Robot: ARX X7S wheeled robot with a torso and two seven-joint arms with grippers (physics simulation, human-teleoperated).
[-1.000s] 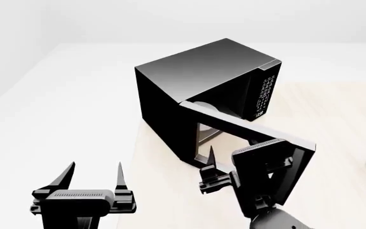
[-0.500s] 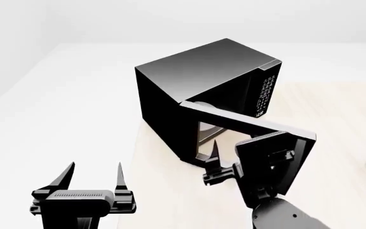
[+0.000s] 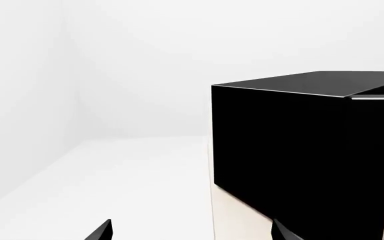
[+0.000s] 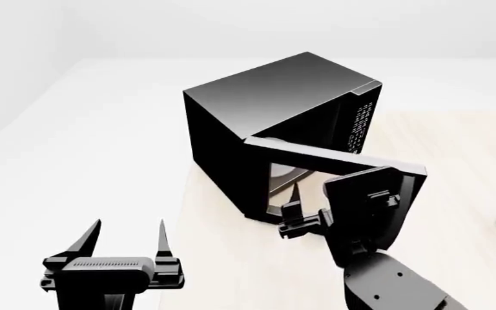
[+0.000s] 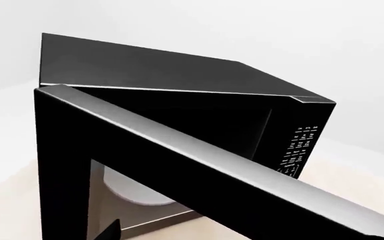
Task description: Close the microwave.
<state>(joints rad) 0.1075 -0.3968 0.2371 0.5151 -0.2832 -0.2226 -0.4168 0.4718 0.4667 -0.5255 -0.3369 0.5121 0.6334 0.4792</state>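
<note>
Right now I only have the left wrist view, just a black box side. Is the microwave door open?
Observer: Yes. In the head view the microwave has its door swung partly open, hinged at its left.
Operator: Where is the right arm?
Observer: The right gripper sits against the door's outer face, near the window.
Operator: Anything inside the cavity?
Observer: The right wrist view shows a white turntable plate, nothing on it that I can see.
Operator: And the left gripper?
Observer: The left gripper is open, off to the microwave's left, touching nothing.

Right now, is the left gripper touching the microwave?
Apart. The head view shows the left gripper over bare floor, with a wide gap to the microwave.
</note>
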